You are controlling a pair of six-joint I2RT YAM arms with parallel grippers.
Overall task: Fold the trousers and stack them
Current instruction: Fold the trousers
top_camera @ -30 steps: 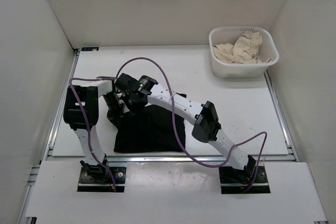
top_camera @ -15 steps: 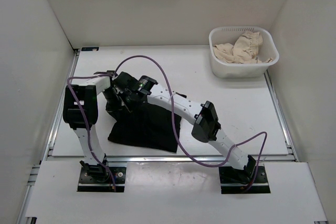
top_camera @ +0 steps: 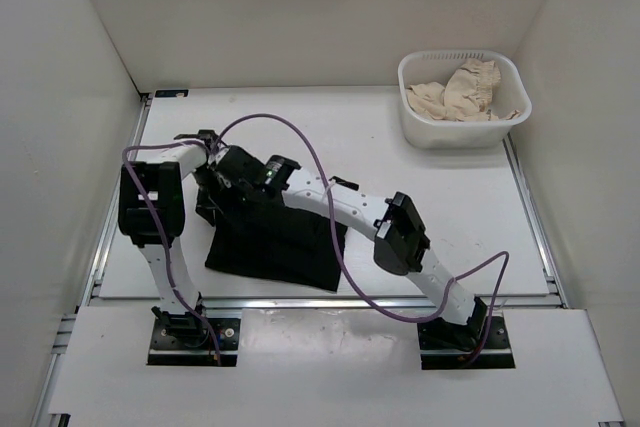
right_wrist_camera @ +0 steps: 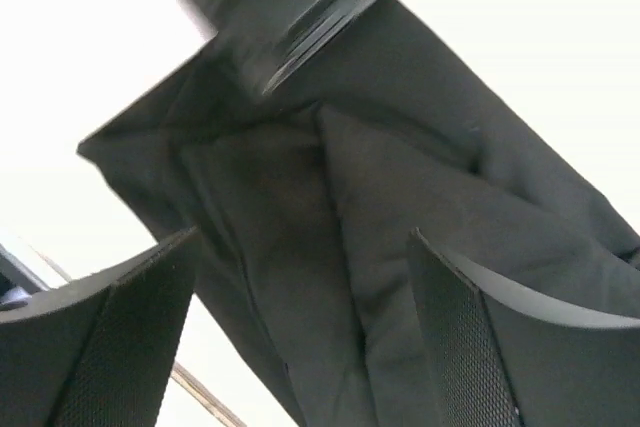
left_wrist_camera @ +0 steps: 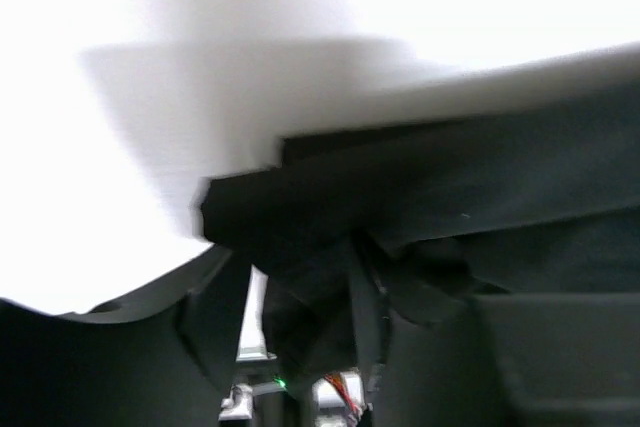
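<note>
Two tools have edged slightly over the trousers [top_camera: 275, 242]: right tool [right_wrist_camera: 300, 247] spread apart, left tool [left_wrist_camera: 310, 347] unreadable.

Right arm [top_camera: 340, 205] and its purple cable [top_camera: 268, 117] cross above the trousers [top_camera: 275, 247], blocking the far-left part. Bare table [top_camera: 440, 207] lies open centre-right and far centre. White basket [top_camera: 455, 135] fills the far-right corner; walls [top_camera: 300, 17] close three sides.
</note>
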